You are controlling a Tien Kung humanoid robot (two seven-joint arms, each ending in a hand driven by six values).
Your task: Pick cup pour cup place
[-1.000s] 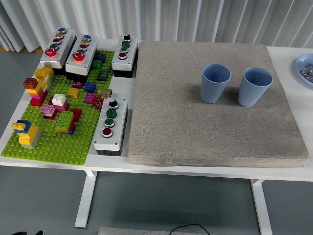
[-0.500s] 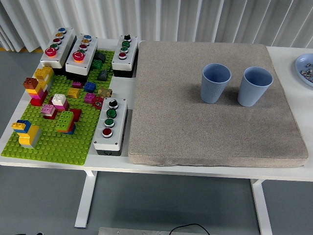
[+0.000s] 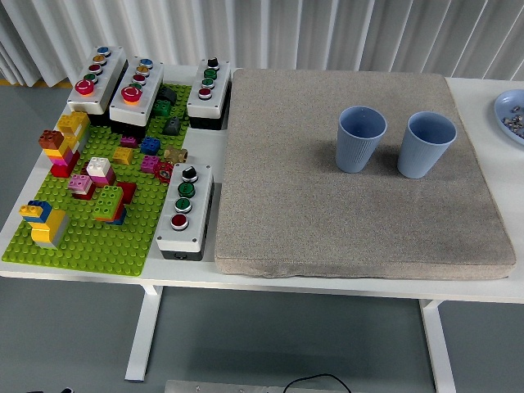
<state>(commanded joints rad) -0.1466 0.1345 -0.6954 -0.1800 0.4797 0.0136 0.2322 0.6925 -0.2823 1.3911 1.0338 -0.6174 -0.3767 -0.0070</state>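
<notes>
Blue cups stand upright side by side on the grey mat [image 3: 360, 237], left cup [image 3: 360, 139] near right cup [image 3: 426, 144]. Neither robot hand is in view, so grip and relative position are unknowable. This fits pre-pick or post-place.

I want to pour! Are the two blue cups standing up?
Yes, the left cup and right cup stand upright on the grey mat, rims up.

Two ribbed light-blue cups, left cup [image 3: 361, 139] and right cup [image 3: 426, 144], upright and apart on thick grey-brown foam mat [image 3: 327, 213]. Green building-block baseplate [image 3: 90, 237] with coloured bricks left of mat; white push-button box [image 3: 185, 211] between them.
</notes>
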